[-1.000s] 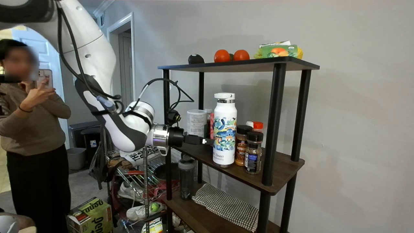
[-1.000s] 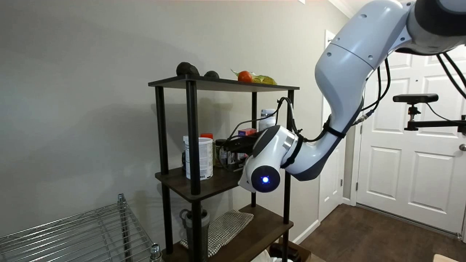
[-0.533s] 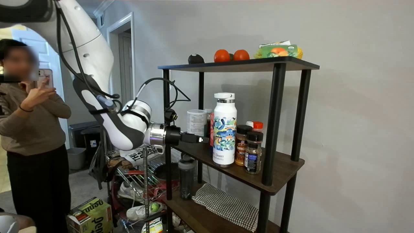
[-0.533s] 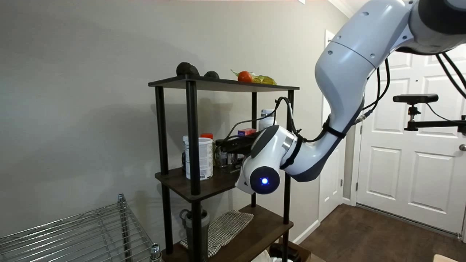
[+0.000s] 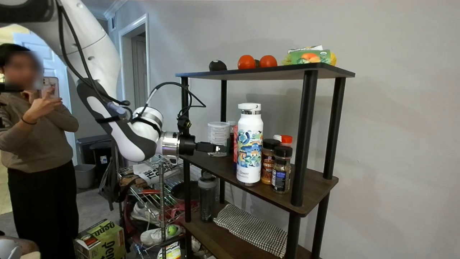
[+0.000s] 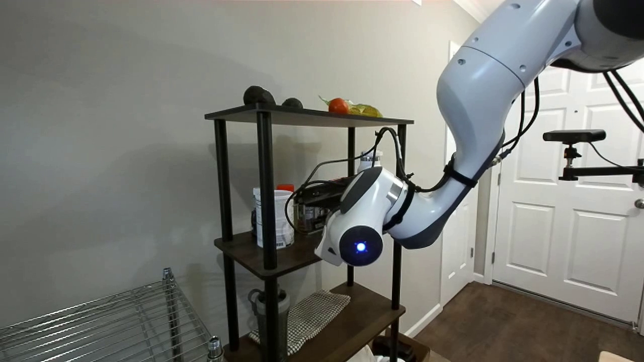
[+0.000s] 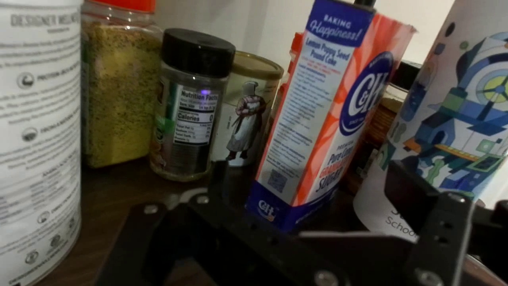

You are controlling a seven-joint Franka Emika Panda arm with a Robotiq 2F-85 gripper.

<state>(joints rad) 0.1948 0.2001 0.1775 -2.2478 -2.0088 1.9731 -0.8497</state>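
My gripper (image 7: 311, 180) stands open at the middle shelf, its two black fingers spread wide with nothing held. Between and beyond them in the wrist view is a red, white and blue sugar carton (image 7: 309, 119), which looks tilted there. A white bottle with colourful drawings (image 7: 448, 119) is behind the right finger; in an exterior view this bottle (image 5: 249, 144) stands upright, right of the gripper (image 5: 221, 148), hiding most of the carton. Left in the wrist view are a large white canister (image 7: 37, 139), a yellow seasoning jar (image 7: 119, 91), a black-lidded spice jar (image 7: 186, 107) and a tin (image 7: 250, 111).
Black posts (image 5: 303, 144) frame the shelf unit. Tomatoes (image 5: 247, 62), avocados (image 6: 258, 95) and a green fruit packet (image 5: 309, 56) lie on the top board. Below are a grey bottle (image 5: 207, 198) and a checked cloth (image 5: 251, 228). A wire rack (image 6: 100, 327) stands nearby; a person (image 5: 39, 144) watches.
The gripper has drawn back from the white bottle, moving left and slightly up in an exterior view. It stays open. Bottle, canister and jars have not moved.
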